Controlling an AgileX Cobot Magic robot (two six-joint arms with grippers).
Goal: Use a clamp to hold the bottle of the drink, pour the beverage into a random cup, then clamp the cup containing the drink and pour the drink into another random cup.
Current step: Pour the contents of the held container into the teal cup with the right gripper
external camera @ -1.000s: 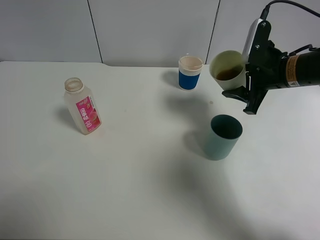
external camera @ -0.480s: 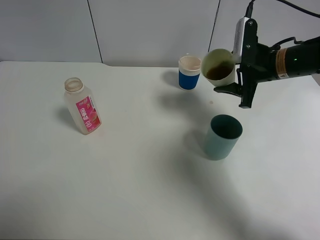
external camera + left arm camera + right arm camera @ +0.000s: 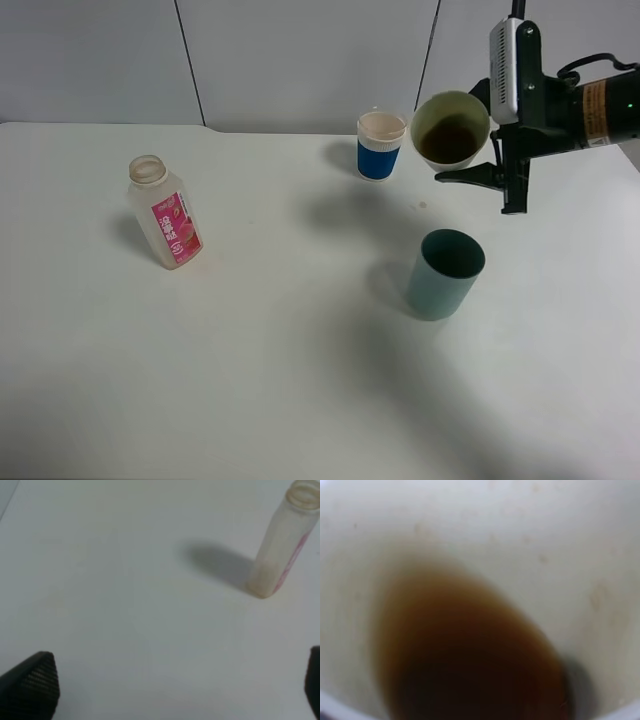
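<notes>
Shifted rightward, right claw [image 3: 480, 152] pinches the tilted cup [image 3: 450, 135]; left claw [image 3: 172, 687] spread; bottle [image 3: 165, 212] label [image 3: 177, 232] writing illegible.

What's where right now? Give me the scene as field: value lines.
right gripper: shut on cream cup, lifted above the table
cream cup contents: brown drink, no stream visible
left gripper: open, empty
bottle: upright, uncapped, left side
blue-banded cup: upright, at the back
teal cup: upright, nearer the camera
</notes>
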